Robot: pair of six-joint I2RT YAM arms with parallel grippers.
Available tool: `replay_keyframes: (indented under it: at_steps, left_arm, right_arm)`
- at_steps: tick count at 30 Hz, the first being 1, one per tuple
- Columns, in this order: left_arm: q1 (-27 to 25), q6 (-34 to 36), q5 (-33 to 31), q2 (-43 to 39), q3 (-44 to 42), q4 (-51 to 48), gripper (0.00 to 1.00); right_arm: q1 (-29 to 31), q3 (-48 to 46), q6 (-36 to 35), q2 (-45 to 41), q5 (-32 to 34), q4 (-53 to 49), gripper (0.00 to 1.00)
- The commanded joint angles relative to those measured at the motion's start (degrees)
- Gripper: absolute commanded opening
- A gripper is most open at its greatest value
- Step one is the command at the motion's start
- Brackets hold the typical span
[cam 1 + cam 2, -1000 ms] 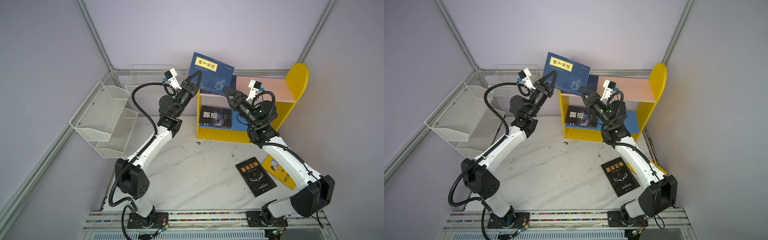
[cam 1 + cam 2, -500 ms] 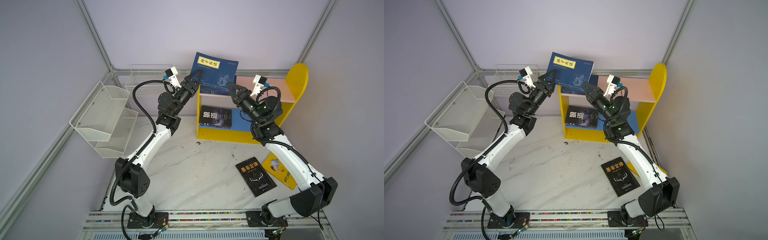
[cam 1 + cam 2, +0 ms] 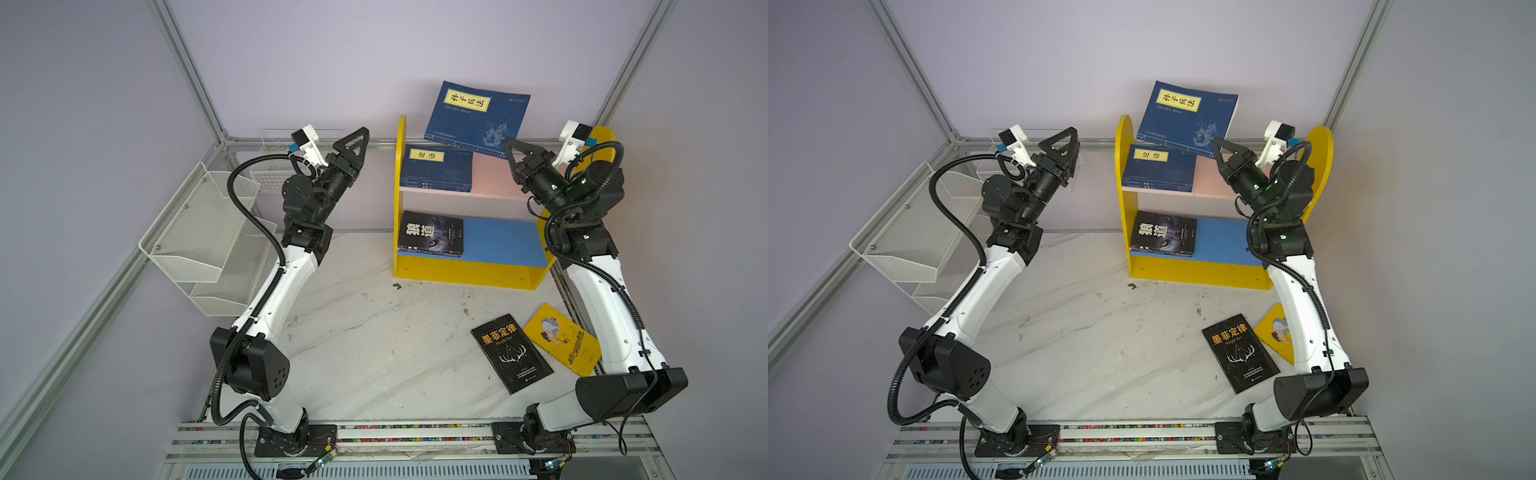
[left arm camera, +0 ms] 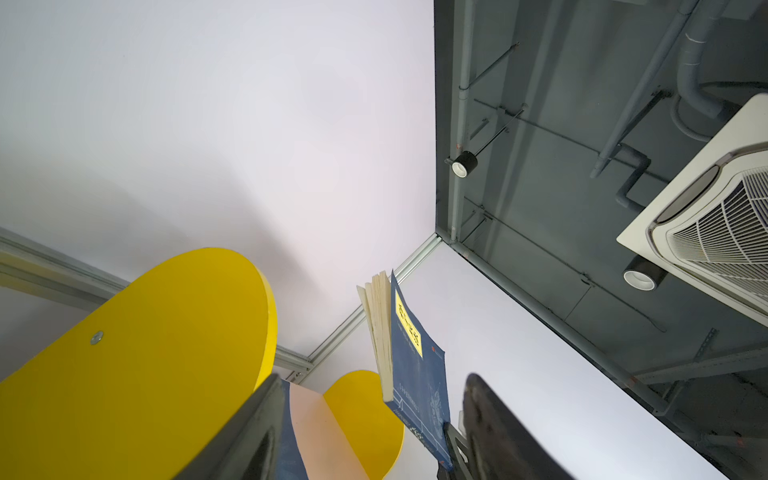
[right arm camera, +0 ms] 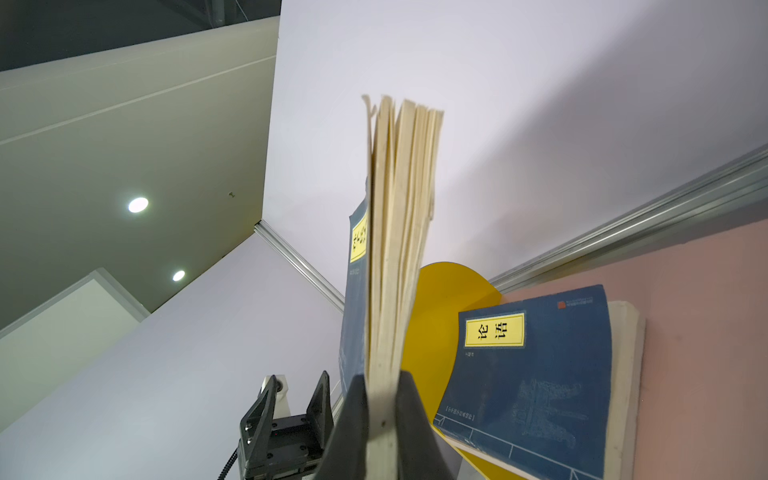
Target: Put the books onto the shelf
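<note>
Hovering held book [image 3: 478,114], flat book [image 3: 436,170] on board [image 3: 494,176]

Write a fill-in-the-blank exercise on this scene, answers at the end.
1. The right tool is shut on the raised navy book; the left tool is ___.
2. A second navy book lies on the shelf's upper, ___ board.
3. On the table, the cartoon-cover book beside the black book is ___.
Missing words: open; pink; yellow.
</note>
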Motion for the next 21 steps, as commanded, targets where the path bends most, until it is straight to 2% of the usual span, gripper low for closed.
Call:
replay_keyframes:
  at_steps: [1, 10, 17, 21]
  left_arm:
    - [0.6, 0.5, 1.4, -3.5, -2.9, 1.7, 0.67]
    - [1.1, -1.3, 4.1, -3.7, -5.5, 0.7, 0.67]
    - [1.1, -2.0, 3.9, -4.8, -8.0, 1.0, 0.67]
    - [1.1, -2.4, 3.7, -4.9, -8.6, 1.1, 0.67]
  right_arm:
    - [-0.8, 4.8, -1.0, 3.1, -5.8, -7.8, 0.07]
    - [-0.1, 7.9, -1.8, 7.9, -7.3, -11.0, 0.06]
    - [2.1, 11.7, -3.2, 11.8, -6.1, -13.0, 0.07]
    - [3.3, 14.9, -3.5, 14.5, -7.9, -14.6, 0.07]
